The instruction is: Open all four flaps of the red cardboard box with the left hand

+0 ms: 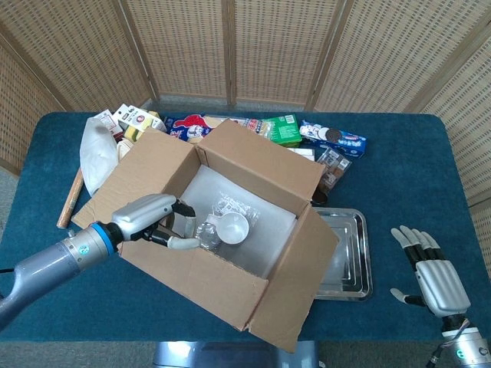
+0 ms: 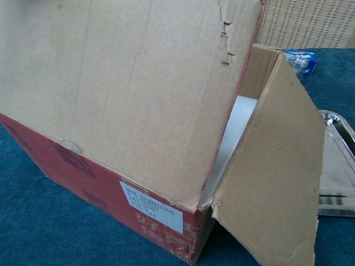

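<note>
The cardboard box (image 1: 265, 162), red on the outside (image 2: 83, 183), stands mid-table with its left flap (image 1: 142, 172), far flap and right flap (image 1: 303, 268) folded outward. My left hand (image 1: 149, 218) reaches over the left end of the near flap (image 1: 222, 280) and hooks its curled fingers over the flap's top edge, thumb over the flap's near face. In the chest view that near flap (image 2: 122, 83) stands steeply and fills most of the frame, hiding the hand. My right hand (image 1: 430, 276) lies open on the table at the far right, apart from the box.
Inside the box lie a white cup (image 1: 230, 228) and clear bags on white padding. A steel tray (image 1: 357, 253) sits against the box's right side. Snack packs (image 1: 280, 129), a white bag (image 1: 96, 149) and a wooden stick (image 1: 69, 201) line the back and left.
</note>
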Controlling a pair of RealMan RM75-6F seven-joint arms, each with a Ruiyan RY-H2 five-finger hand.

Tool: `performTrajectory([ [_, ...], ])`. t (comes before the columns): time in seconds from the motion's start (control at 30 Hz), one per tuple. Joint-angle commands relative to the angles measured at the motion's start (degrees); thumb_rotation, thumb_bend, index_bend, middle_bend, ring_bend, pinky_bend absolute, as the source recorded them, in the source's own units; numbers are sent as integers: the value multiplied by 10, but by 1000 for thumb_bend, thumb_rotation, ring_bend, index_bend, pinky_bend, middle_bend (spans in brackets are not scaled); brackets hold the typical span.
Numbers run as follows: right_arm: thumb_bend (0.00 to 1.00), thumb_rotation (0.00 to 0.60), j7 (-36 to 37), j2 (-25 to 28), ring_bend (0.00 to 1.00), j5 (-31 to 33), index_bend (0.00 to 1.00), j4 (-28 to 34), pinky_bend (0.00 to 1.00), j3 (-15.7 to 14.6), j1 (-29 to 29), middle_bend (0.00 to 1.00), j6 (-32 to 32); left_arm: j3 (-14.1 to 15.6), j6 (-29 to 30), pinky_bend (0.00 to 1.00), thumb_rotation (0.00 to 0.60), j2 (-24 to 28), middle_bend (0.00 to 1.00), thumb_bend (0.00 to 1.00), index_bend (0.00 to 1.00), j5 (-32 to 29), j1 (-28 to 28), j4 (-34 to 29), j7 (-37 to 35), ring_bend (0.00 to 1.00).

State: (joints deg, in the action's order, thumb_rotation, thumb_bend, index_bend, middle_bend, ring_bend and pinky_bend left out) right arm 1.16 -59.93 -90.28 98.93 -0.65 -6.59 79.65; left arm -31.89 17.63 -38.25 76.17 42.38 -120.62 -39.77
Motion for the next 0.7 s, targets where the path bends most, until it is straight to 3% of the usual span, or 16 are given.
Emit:
performTrajectory([
  [0.03,0,600,-2,-1,0,0,0,0,0,0,0,0,-1,-7,1,563,198,14,508,0,595,31,-13,-6,-32,360],
  [0.3,0,600,-7,-3,0,1,0,0,0,0,0,0,-1,15,25,564,197,50,512,0,594,131,-30,-12,-120,361],
  [0.7,0,600,-16,-7,0,4,0,-1,0,0,-1,0,-4,139,171,563,199,107,516,0,593,342,-6,45,-340,368],
])
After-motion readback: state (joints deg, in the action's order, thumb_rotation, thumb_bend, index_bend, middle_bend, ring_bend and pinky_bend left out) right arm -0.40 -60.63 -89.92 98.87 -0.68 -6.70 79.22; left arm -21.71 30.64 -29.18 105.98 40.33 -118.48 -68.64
